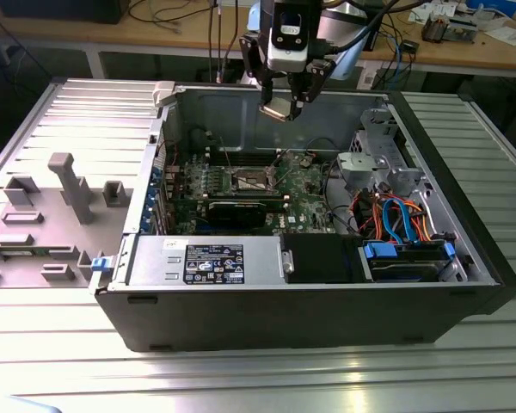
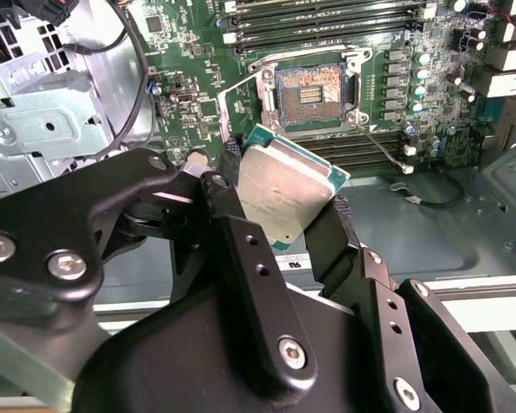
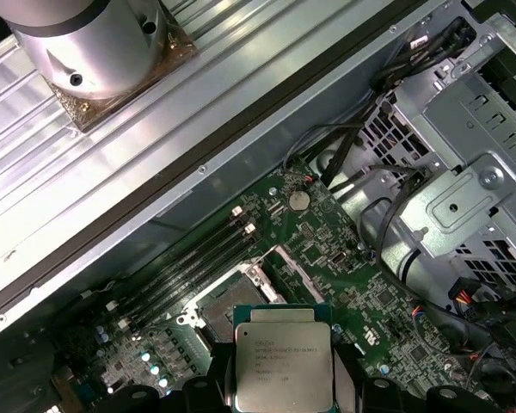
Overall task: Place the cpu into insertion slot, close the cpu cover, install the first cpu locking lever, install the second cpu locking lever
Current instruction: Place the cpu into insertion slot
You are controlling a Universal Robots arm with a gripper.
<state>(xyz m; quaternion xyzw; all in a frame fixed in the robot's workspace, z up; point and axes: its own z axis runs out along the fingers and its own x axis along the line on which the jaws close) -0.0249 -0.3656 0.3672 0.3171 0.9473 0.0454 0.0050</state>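
My gripper (image 1: 280,103) hangs above the open computer case, shut on the cpu (image 1: 275,108), a flat square chip with a silver-grey top. In both wrist views the cpu (image 2: 285,194) (image 3: 284,357) sits between the black fingers (image 2: 232,215), held by its edges. Below it on the green board lies the insertion slot (image 2: 310,90) (image 1: 250,180) (image 3: 220,303), its dark centre bare. The cpu cover (image 2: 239,110) stands swung up beside the slot. A thin wire locking lever (image 2: 383,144) lies loose along the slot's other side.
The case walls (image 1: 267,110) ring the board. Long black memory slots (image 2: 327,21) run beside the socket. A black card (image 1: 241,209), a power supply (image 1: 206,261), a drive cage (image 1: 378,163) and coloured cables (image 1: 396,219) crowd the case. A grey fixture (image 1: 69,185) stands at the exterior view's left.
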